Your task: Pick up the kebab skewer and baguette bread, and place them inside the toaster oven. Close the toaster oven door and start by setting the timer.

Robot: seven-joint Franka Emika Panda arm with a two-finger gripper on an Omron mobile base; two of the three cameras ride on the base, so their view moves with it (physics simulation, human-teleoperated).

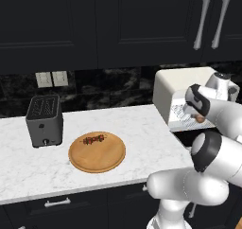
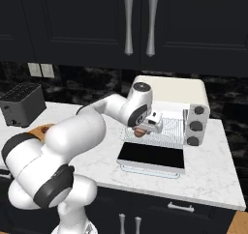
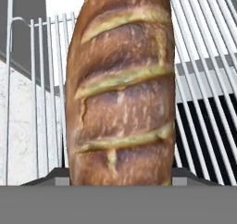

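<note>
Risk: baguette bread [image 3: 121, 86] hangs over the pulled-out wire rack [image 2: 167, 126] of the toaster oven [image 2: 169, 95], near the rack's front edge, so a release here could let it roll onto the open toaster oven door [image 2: 151, 156]. Gripper [image 2: 143, 130] is partly spread, pinching the loaf across its width above the rack. Kebab skewer [image 1: 93, 139] lies on the wooden board [image 1: 97, 152], well apart.

glossy white arm [image 2: 72, 131] — dark joint bands
</note>
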